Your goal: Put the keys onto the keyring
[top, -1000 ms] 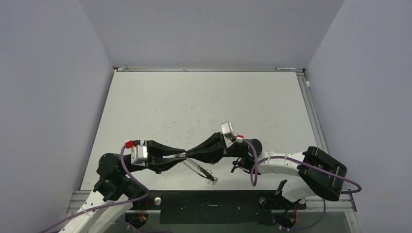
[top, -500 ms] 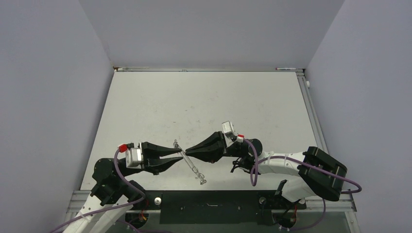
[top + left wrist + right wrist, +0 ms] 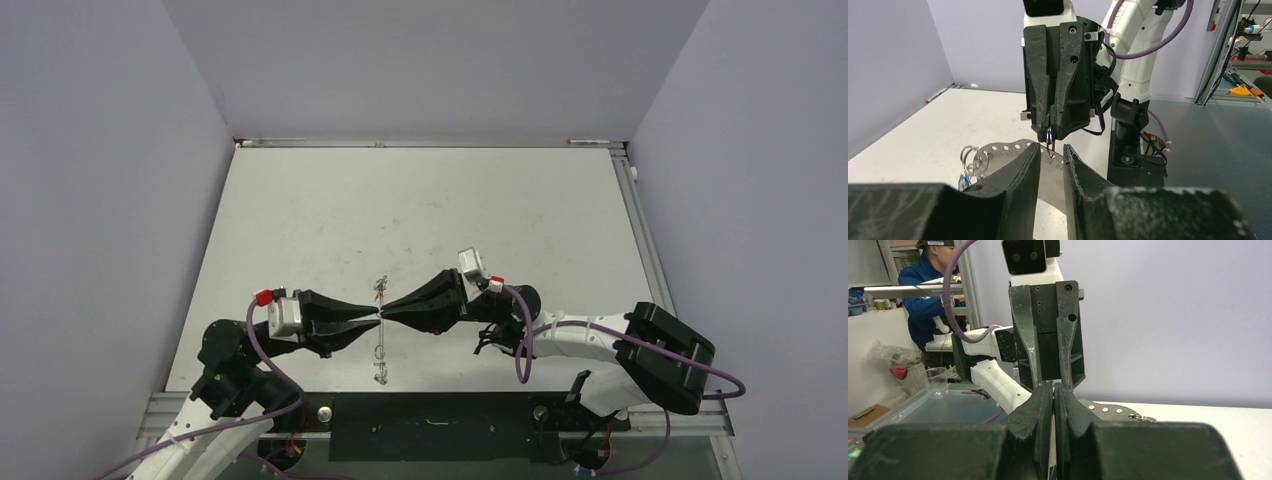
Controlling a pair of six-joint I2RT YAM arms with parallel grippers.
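The keyring (image 3: 380, 348) stood between the meeting tips of the left gripper (image 3: 375, 316) and the right gripper (image 3: 388, 310). From above it showed edge-on, as a thin silver line running near to far. The left wrist view showed it as a flat, curved silver band pierced with holes. Small silver rings (image 3: 969, 156) clustered at its left end. A blue-headed key (image 3: 964, 181) hung just beneath them, mostly hidden.

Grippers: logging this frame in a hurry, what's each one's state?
Left gripper: slightly open, nothing clearly held.
Right gripper: shut on a thin ring.
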